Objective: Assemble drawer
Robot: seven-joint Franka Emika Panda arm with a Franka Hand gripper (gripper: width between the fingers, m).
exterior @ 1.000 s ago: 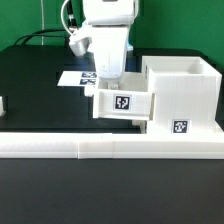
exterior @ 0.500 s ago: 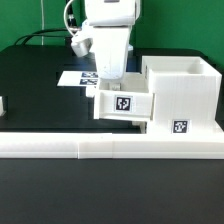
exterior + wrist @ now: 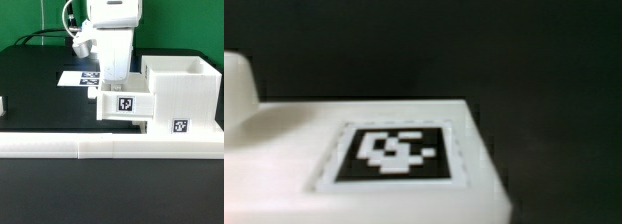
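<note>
In the exterior view the large white housing (image 3: 186, 92) stands at the right, open on top, with a tag on its front. A smaller white tray (image 3: 125, 104) with a tag on its face sits against the housing's left side, partly pushed in. My gripper (image 3: 112, 86) hangs straight down into the tray; its fingertips are hidden behind the tray wall. The wrist view shows the tray's white surface (image 3: 384, 110) and its tag (image 3: 393, 152) very close and blurred, with no fingers visible. A second small white part (image 3: 2, 103) shows at the left edge.
The long low white border wall (image 3: 100, 148) runs along the front of the black table. The marker board (image 3: 76, 77) lies flat behind the gripper. Cables trail at the back left.
My gripper and the tray have shifted slightly to the exterior view's right, toward the housing.
</note>
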